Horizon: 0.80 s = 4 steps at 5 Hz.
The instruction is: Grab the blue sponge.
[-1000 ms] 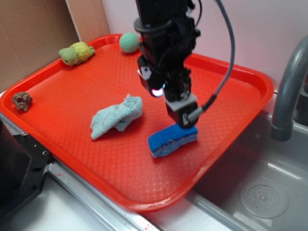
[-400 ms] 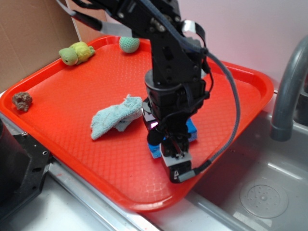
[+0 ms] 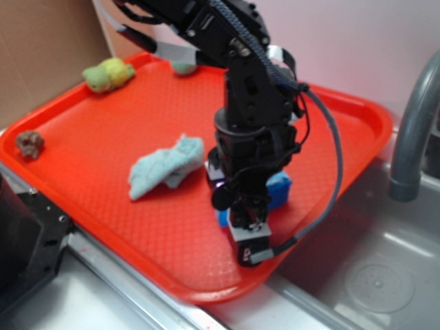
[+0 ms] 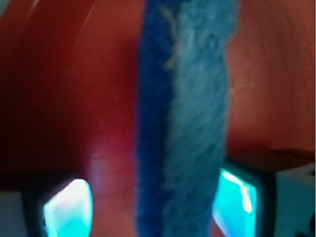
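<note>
Fingers (image 4: 66,207) of the gripper (image 4: 153,205) stand spread, one on each side of the blue sponge (image 4: 182,123), which runs up the middle of the wrist view with its bright blue layer on one side and its paler layer on the other. The right-hand finger looks to be touching or nearly touching the sponge, while a strip of tray shows between the sponge and the left-hand one, so nothing is pinched yet. From outside, the gripper (image 3: 247,234) is low over the red tray (image 3: 344,117) and hides most of the sponge (image 3: 278,189), which lies near the tray's front right edge. The pale knitted cloth (image 3: 165,168) lies just left of the sponge, apart from it. A green and yellow toy (image 3: 106,72) and a small brown lump (image 3: 29,143) sit well away, toward the tray's far left side.

Closing off-centre is the risk: the nearer finger could push the soft block sideways or twist it, leaving a shallow grip that slips on lifting.
</note>
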Motion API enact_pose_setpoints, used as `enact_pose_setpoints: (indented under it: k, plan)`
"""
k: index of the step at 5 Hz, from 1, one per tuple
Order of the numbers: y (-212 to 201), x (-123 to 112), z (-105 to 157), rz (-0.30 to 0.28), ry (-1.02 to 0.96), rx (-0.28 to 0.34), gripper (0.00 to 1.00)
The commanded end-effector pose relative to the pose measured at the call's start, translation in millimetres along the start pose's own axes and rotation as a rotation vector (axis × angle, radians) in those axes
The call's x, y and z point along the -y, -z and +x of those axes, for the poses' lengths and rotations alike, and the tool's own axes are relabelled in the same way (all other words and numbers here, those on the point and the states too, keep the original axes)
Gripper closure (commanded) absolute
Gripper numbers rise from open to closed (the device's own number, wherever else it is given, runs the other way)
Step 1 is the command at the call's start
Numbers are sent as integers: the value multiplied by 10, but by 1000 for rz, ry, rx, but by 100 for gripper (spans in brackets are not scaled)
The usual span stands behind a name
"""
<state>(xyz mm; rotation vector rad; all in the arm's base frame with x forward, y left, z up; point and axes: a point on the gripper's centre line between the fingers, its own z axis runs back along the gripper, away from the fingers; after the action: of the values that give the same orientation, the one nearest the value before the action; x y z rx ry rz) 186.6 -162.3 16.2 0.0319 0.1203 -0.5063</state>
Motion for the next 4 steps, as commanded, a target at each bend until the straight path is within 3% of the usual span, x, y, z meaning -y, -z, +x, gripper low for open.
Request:
enact_pose_setpoints:
  k: [1, 2, 3, 4]
  plan:
    - [-104, -178, 87, 28, -45, 11, 100]
    - [-243, -209, 47, 46, -68, 48, 100]
    - [-758, -795, 138, 62, -149, 93, 100]
    - [-1276, -1179, -38, 119, -329, 89, 100]
